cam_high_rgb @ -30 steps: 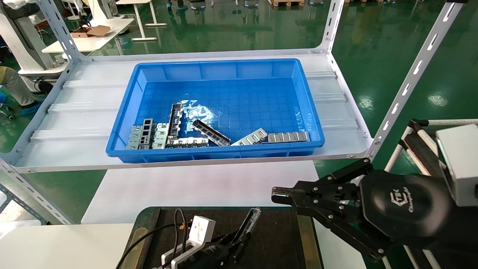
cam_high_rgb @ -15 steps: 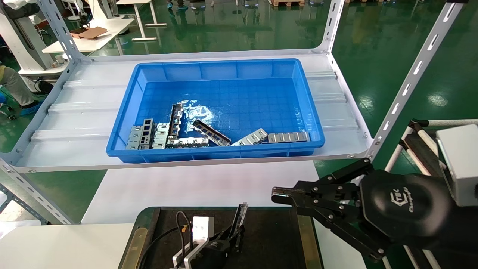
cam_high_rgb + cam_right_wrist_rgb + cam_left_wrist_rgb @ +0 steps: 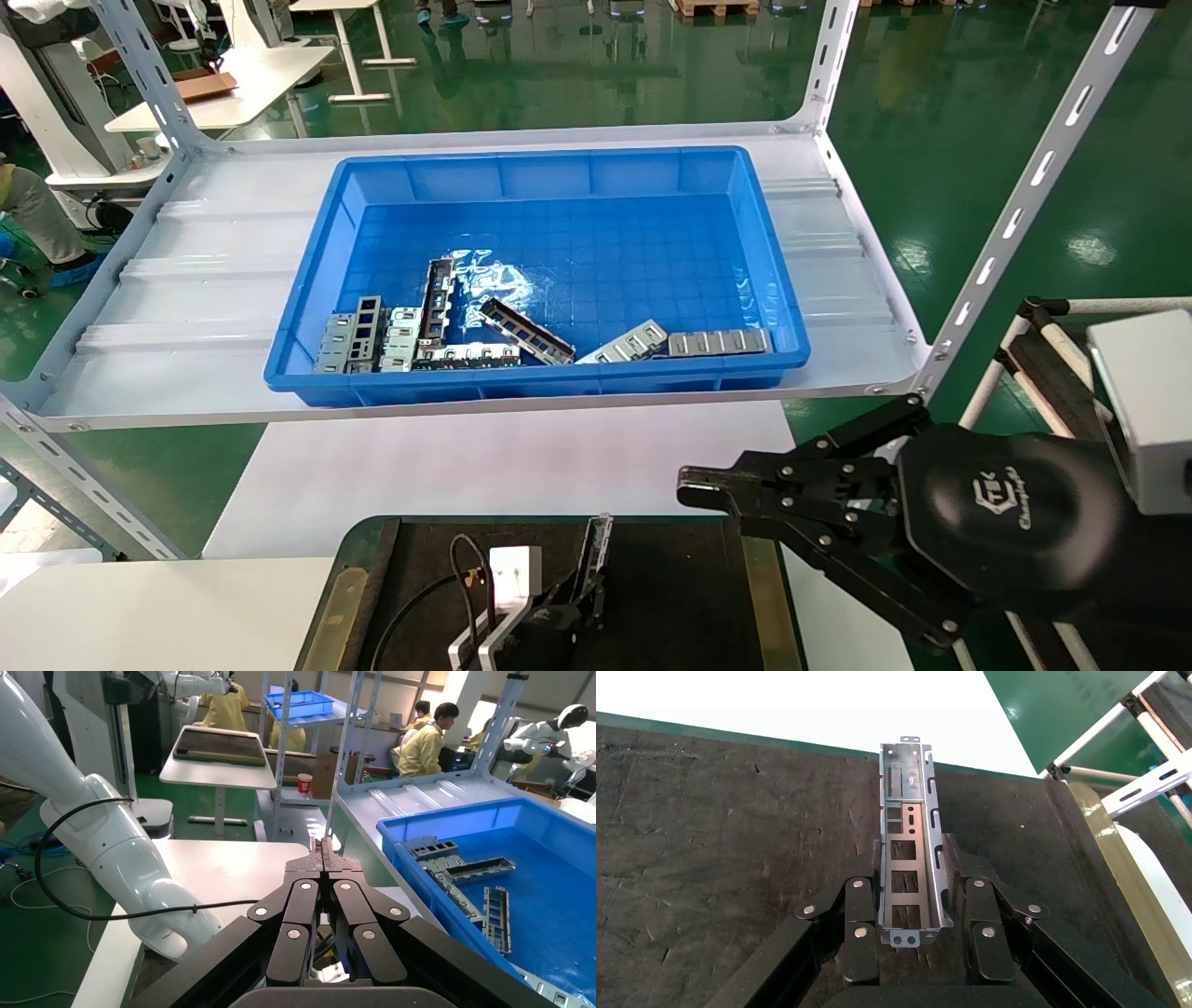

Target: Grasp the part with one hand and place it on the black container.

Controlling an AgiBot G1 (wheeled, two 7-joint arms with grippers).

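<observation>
At the bottom centre of the head view, the left gripper [image 3: 582, 596] hangs low over the black container [image 3: 689, 596], its jaws pinching the part [image 3: 910, 855] by its side walls. The placing step looks in hand: next it should lower the strip upright onto the tray and release. The right gripper [image 3: 694, 486], jaws pressed together, idles at the lower right.
</observation>
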